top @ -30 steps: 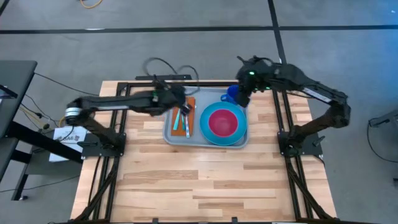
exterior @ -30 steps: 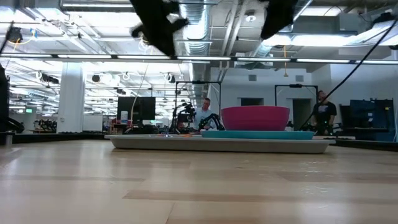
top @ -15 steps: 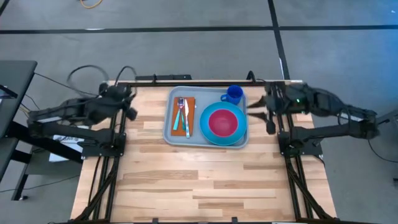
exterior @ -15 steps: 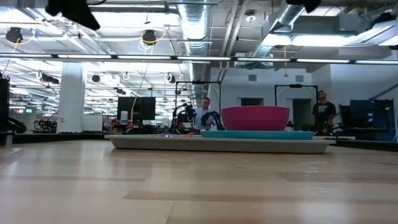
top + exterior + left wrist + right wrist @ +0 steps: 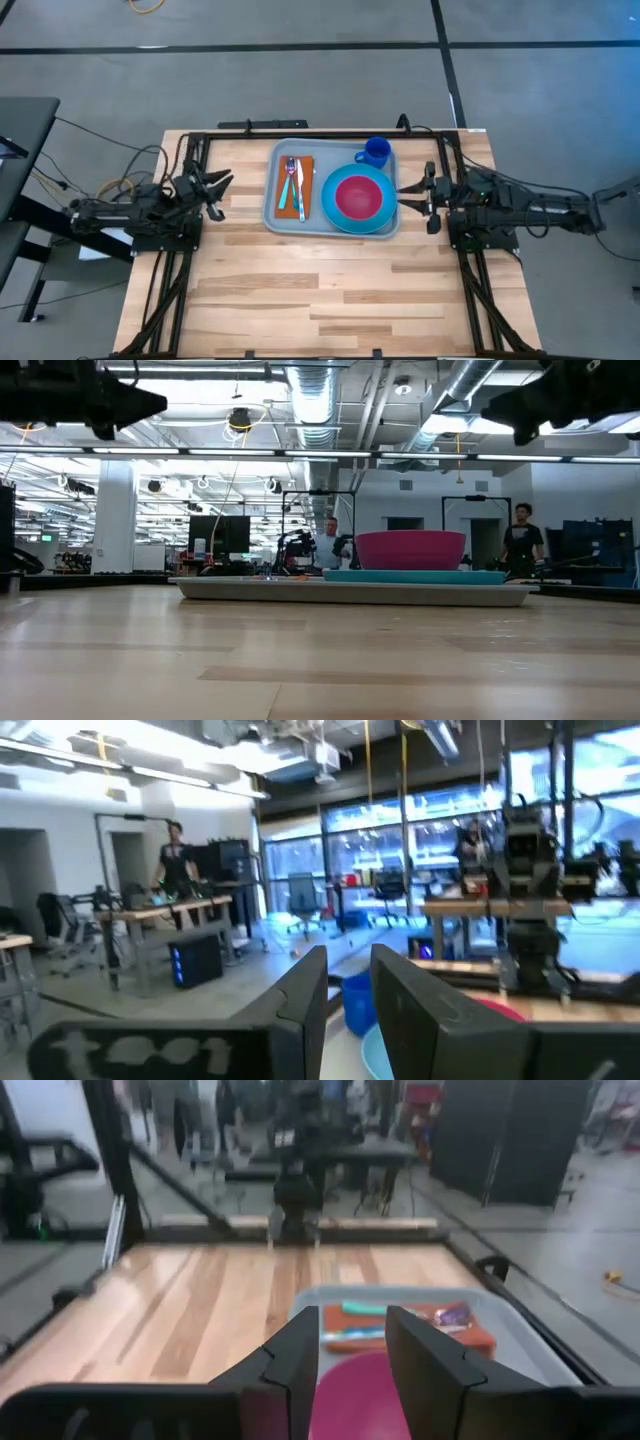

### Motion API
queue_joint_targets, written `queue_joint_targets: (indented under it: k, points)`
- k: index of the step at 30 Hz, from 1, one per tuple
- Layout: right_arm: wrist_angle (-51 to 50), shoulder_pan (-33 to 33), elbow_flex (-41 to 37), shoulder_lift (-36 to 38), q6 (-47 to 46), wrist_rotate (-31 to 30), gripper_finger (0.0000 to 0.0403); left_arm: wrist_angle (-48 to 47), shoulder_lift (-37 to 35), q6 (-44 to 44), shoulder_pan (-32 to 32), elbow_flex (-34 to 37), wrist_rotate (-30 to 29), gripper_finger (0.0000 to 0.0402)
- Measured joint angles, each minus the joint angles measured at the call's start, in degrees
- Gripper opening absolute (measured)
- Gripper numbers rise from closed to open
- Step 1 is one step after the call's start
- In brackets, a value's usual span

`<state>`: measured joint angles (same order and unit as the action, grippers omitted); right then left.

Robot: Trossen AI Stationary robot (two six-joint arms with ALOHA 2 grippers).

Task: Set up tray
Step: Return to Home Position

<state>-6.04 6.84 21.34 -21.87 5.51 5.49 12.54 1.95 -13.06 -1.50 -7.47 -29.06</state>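
Observation:
The grey-blue tray [image 5: 332,222] lies flat on the far middle of the table. On it lie an orange napkin [image 5: 293,204] with cutlery [image 5: 292,180] on top, a light-blue plate [image 5: 331,207] bearing a pink bowl [image 5: 358,197], and a blue cup [image 5: 376,152] in the far right corner. My left gripper [image 5: 221,195] is open at the table's left edge, pointing at the tray. My right gripper [image 5: 404,198] is open just off the tray's right rim. The low view shows the tray [image 5: 350,590] and the bowl [image 5: 410,548]. Each wrist view shows open fingers, left gripper [image 5: 348,960], right gripper [image 5: 352,1325].
Bare wooden table [image 5: 320,290] spreads between the tray and the near edge. Black frame rails [image 5: 300,133] run along the far edge and both sides. Cables [image 5: 120,185] lie by the left arm. People [image 5: 522,535] stand in the room beyond the table.
Both arms have drawn back from above the tray, the left toward the table's left edge, the right toward the right edge, and both have turned level, still high above the table. The tray, napkin, plate, bowl and cup have stayed where they were.

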Motion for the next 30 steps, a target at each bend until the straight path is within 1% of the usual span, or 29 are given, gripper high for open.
queue_joint_targets:
  k: [2, 6, 9, 11, 17, 21, 27, 30]
  points:
    - [1.9, 0.4, -2.7, 2.7, -1.6, -0.2, 0.0112, 0.7, -2.0, -0.1, 0.0, 2.1, -0.2, 0.0071]
    - [2.4, 1.2, -7.1, 7.6, -2.5, -0.2, 0.0112, -0.5, -1.1, 0.1, 0.0, 3.2, 0.5, 0.0071]
    - [2.5, 1.5, -10.1, 11.2, -2.5, -1.7, 0.0112, -3.9, -0.9, 2.6, 0.0, 3.2, 1.7, 0.0071]
    - [3.8, 1.6, -12.1, 13.3, -2.5, -2.8, 0.0112, -4.3, -1.0, 4.2, 0.0, 3.2, 2.3, 0.0071]
    - [6.0, 1.9, -17.6, 18.7, -2.5, -3.0, 0.0112, -12.1, -1.0, 8.2, 0.0, 3.2, 2.2, 0.0071]
    - [7.1, 1.9, -20.9, 20.9, -2.6, -3.3, 0.0112, -15.2, -1.0, 8.8, 0.0, 3.2, 2.3, 0.0071]
    - [7.0, 1.9, -20.9, 21.1, -4.1, -5.6, 0.0112, -19.8, -1.0, 8.6, 0.0, 3.2, 2.3, 0.0071]
    - [6.9, 1.9, -20.9, 21.0, -4.1, -5.6, 0.0112, -21.0, -1.0, 10.9, 0.0, 3.0, 2.3, 0.0071]
